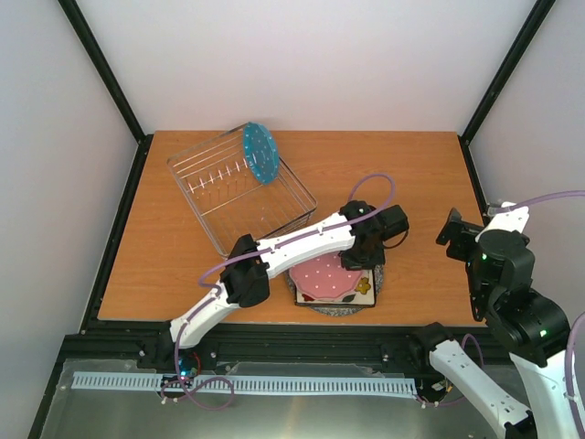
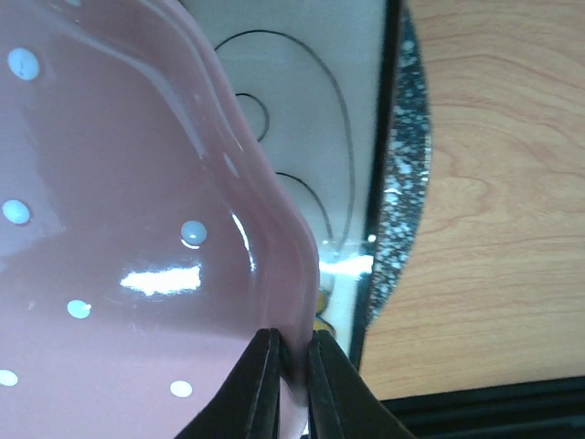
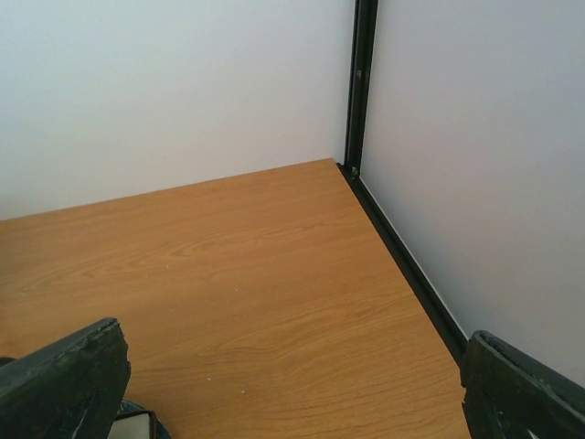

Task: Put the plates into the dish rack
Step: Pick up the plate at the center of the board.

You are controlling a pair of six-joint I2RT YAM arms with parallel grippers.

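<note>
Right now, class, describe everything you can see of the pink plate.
The pink plate is glossy, ceramic-looking, with a scalloped rim and scattered white dots. It tops the stack, face up, over a square plate and a grey plate, near the table's front edge. The left gripper is shut on its rim.

Likely a lab cell, white walls [image 1: 302, 55], black frame [image 1: 102, 64], tabletop [image 1: 430, 183]

Wooden table [image 1: 420, 174], white walls [image 1: 311, 55], black frame [image 1: 101, 64]
</note>
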